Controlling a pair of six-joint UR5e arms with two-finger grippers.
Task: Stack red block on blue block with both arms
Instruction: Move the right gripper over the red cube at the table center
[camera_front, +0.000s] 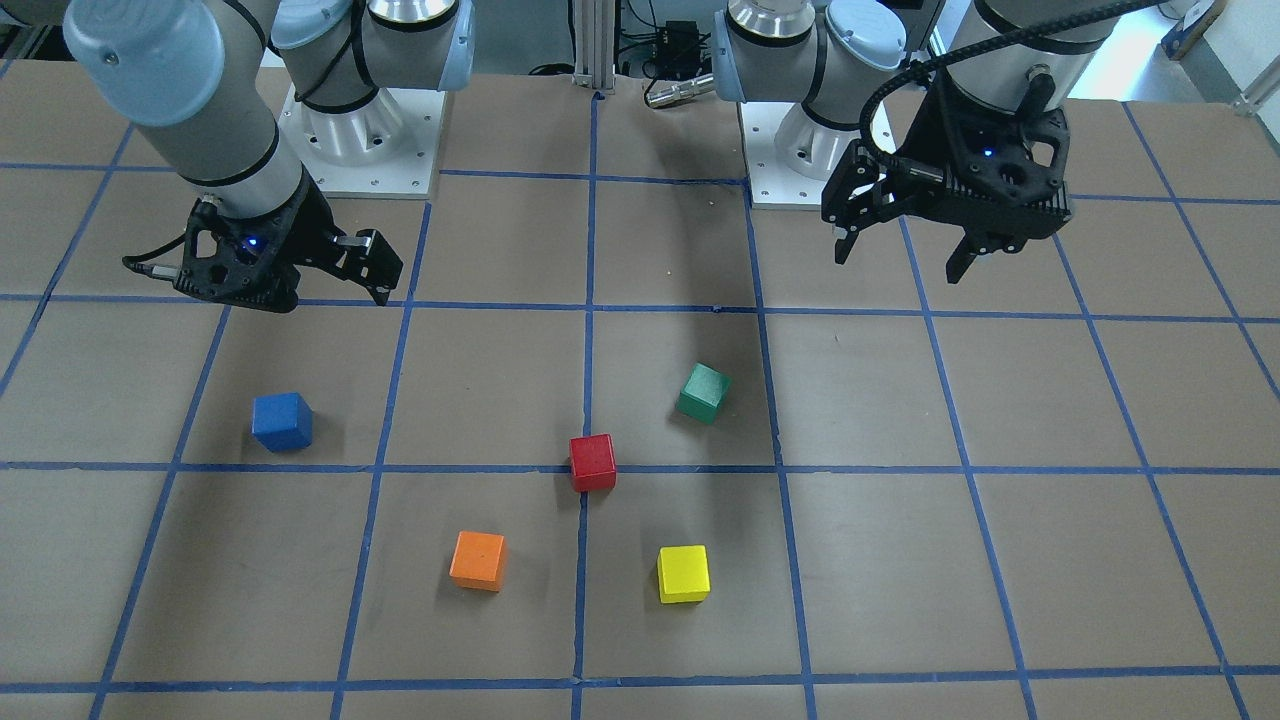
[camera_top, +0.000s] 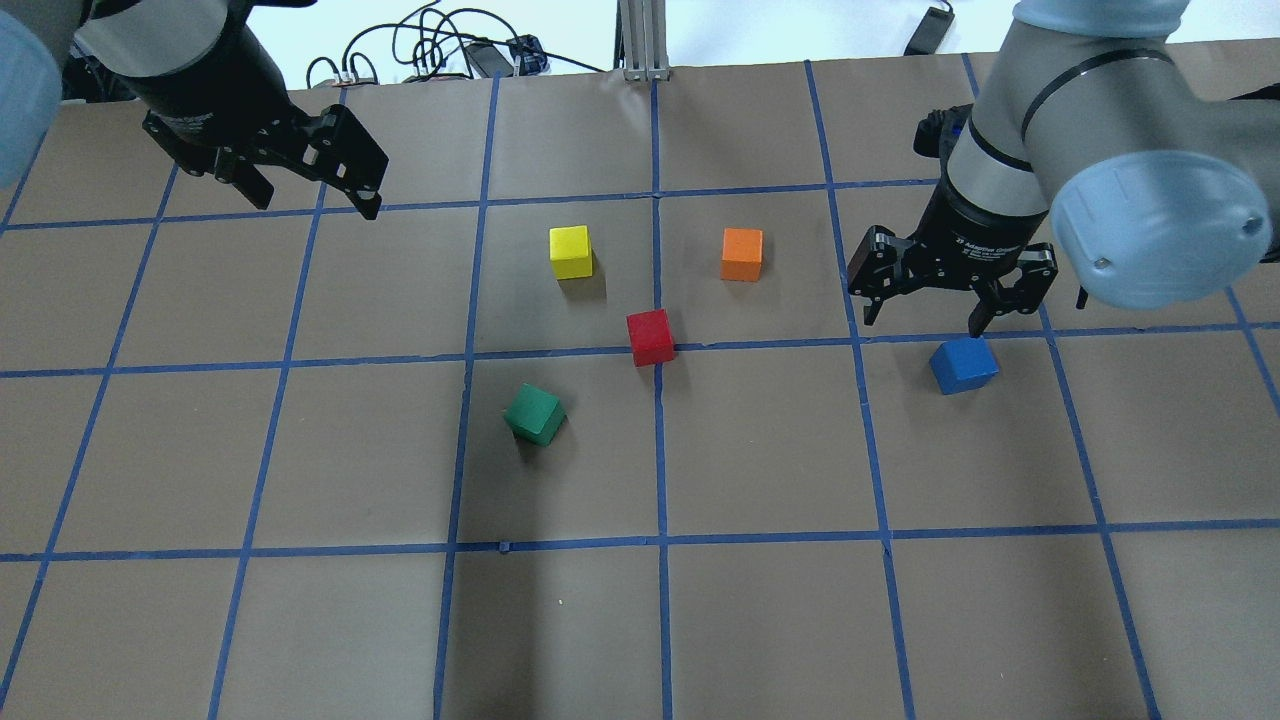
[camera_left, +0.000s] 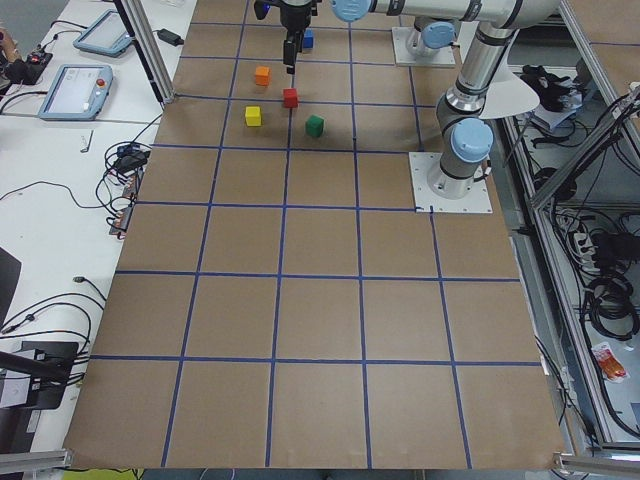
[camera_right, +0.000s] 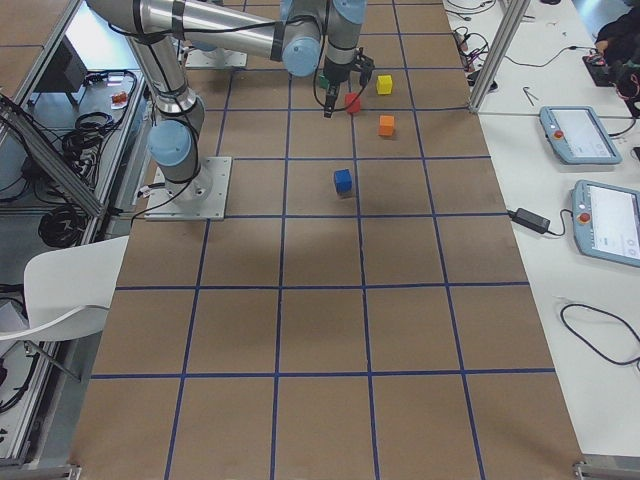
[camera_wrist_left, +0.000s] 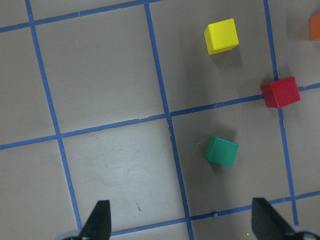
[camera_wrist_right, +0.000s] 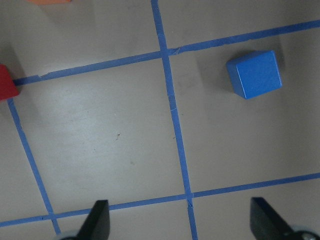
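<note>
left gripper (camera_top: 315, 205): fingers spread wide, holding nothing | right gripper (camera_top: 924, 322): fingers spread wide, holding nothing, near the blue block (camera_top: 963, 364), not touching | red block (camera_top: 650, 337): matte cube on a tape crossing, apart from blue, among green cube (camera_top: 535, 414), yellow cube (camera_top: 571, 251), orange cube (camera_top: 741, 254) | table (camera_top: 300, 620): brown paper, blue tape grid (camera_top: 661, 450)

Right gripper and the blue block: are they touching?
Apart. The right wrist view shows the right gripper open, its fingertips at the bottom edge and the blue block well away from them, with bare table in between.
</note>
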